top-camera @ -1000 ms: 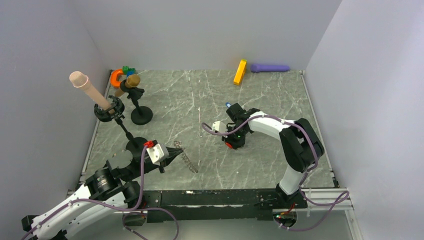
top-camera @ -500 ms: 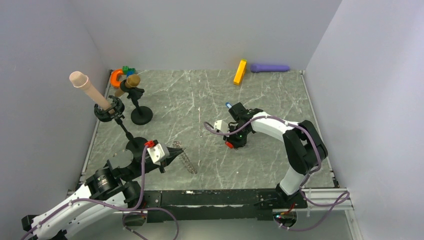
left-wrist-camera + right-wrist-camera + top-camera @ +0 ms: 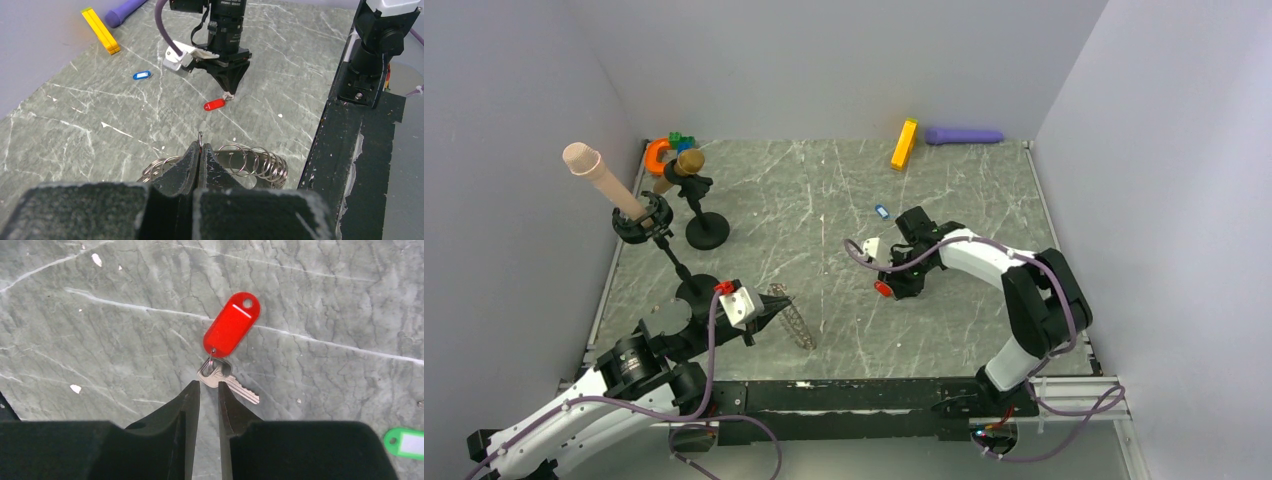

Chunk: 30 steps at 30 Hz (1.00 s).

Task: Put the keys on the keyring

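Right wrist view: hovering the right gripper (image 3: 208, 385), jaws barely parted and empty, tips just at the metal head of the red-tagged key (image 3: 231, 325), lying flat with tag pointing ahead and slightly right, while clamping the keyring (image 3: 250, 162) in the shut left gripper (image 3: 199, 150), well apart.

Nothing legible anywhere; the red key tag (image 3: 231, 324) bears a blank white strip.

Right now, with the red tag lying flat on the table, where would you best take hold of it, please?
Probably across the narrow width of the red tag, coming straight down from above: it lies flat with both long sides free. The metal key is linked at its lower end, so grip above that.
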{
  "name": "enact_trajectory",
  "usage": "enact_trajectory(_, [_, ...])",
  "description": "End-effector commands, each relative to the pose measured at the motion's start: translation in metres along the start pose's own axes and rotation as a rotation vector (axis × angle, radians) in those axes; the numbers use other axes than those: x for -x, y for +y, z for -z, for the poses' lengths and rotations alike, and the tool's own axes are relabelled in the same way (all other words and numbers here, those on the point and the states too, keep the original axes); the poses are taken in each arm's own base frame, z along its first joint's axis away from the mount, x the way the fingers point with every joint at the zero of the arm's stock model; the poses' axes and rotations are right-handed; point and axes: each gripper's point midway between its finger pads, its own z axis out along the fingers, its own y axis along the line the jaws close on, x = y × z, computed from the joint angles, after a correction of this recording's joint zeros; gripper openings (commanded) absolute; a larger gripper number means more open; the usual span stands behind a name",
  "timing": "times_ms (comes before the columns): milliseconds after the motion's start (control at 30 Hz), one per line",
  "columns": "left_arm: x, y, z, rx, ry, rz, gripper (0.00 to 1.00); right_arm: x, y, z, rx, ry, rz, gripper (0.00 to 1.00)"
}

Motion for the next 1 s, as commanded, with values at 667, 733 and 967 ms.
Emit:
enact_trajectory(667, [0.035, 0.002, 0.001, 0.003, -0.118, 0.01, 0.0, 0.013, 0.002, 0.005, -0.031, -0.239, 0.167, 0.23])
enact_trajectory(733, [0.035, 0.002, 0.001, 0.001, -0.117, 0.012, 0.0, 0.013, 0.0, 0.004, -0.038, -0.238, 0.162, 0.23])
enact_trajectory(967, [0.035, 0.002, 0.0, 0.002, -0.117, 0.013, 0.0, 0.011, -0.002, 0.0, -0.039, -0.236, 0.161, 0.21])
